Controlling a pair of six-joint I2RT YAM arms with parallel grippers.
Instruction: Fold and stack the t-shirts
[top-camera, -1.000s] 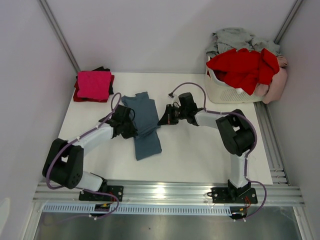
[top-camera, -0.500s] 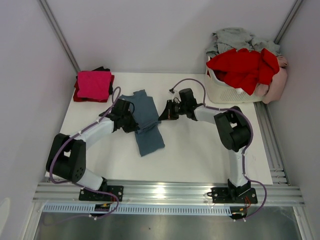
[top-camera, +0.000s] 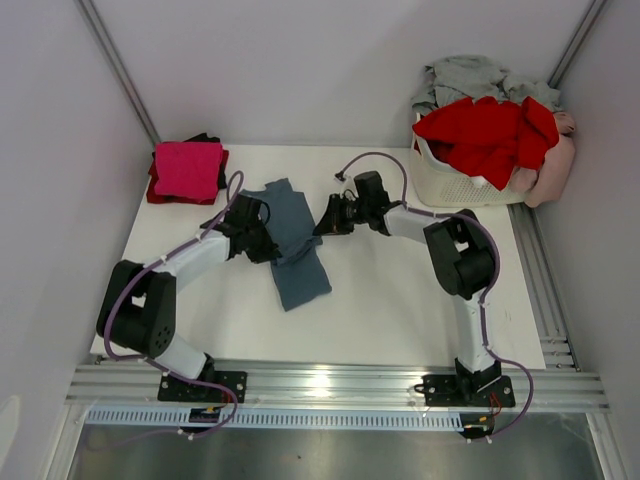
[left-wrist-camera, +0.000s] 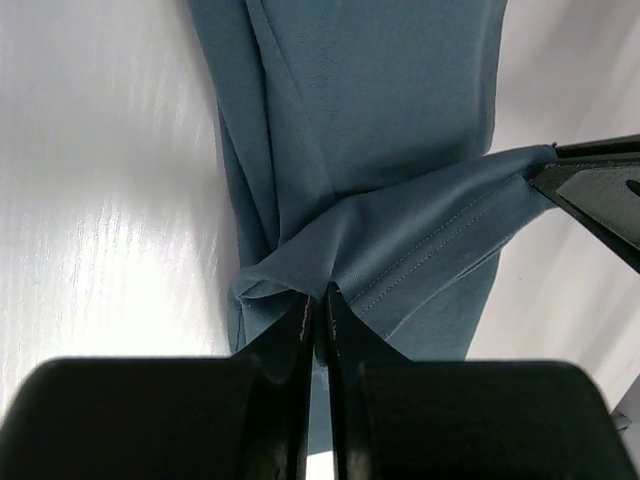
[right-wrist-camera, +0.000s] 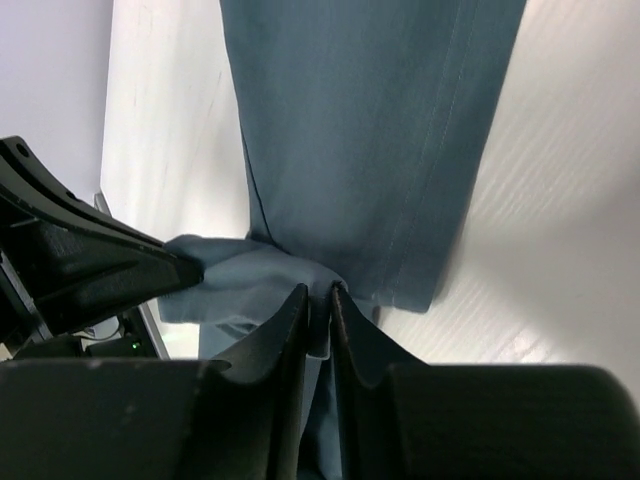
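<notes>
The magenta t-shirt (top-camera: 187, 168) hides most of the black t-shirt (top-camera: 205, 138) beneath it; the blue-grey t-shirt (left-wrist-camera: 380, 120) runs off the top edge in both wrist views.

— What was the table (top-camera: 400, 310) like?
— White and flat. Pale walls (top-camera: 300, 70) stood behind its far edge and at both sides. A shiny metal rail (top-camera: 340, 385) ran along its near edge.

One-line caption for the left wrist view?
Left hand shut on a fold of the blue-grey t-shirt; right hand pinches its far edge.
</notes>
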